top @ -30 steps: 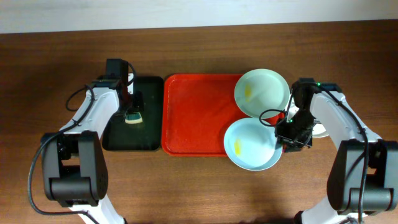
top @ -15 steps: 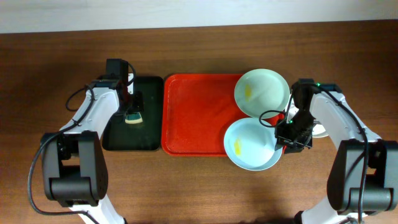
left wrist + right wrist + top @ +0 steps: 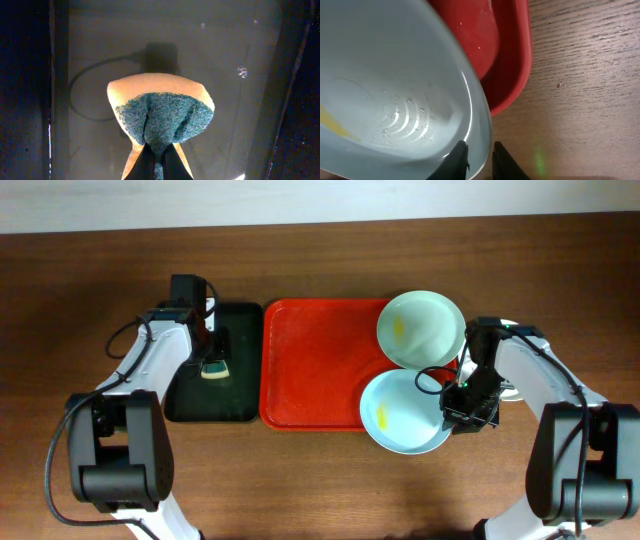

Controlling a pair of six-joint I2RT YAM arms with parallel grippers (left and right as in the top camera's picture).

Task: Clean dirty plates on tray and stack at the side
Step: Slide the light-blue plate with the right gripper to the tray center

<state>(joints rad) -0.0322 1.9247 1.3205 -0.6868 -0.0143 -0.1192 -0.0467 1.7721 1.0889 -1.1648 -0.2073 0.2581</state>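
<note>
Right gripper (image 3: 480, 159) shifted back, pinching blue plate (image 3: 400, 415) rim.

**White plate nearly lost under the arm**

Overhead, right of centre: only slivers of the white plate (image 3: 511, 391) peek out beneath the right arm (image 3: 530, 370). The mint plate (image 3: 420, 328) and blue plate (image 3: 400, 412) cover the right rim of the red tray (image 3: 320, 370). Right wrist view, bottom edge: the right gripper (image 3: 479, 160) straddles the blue rim, cut off. Pinching or not, can't tell.

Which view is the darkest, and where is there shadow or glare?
Left wrist view: darkest, a shadow on the black tray beyond the sponge. Right wrist view: bright, a green glint on the table. Overhead view: evenly lit, sharp.
</note>
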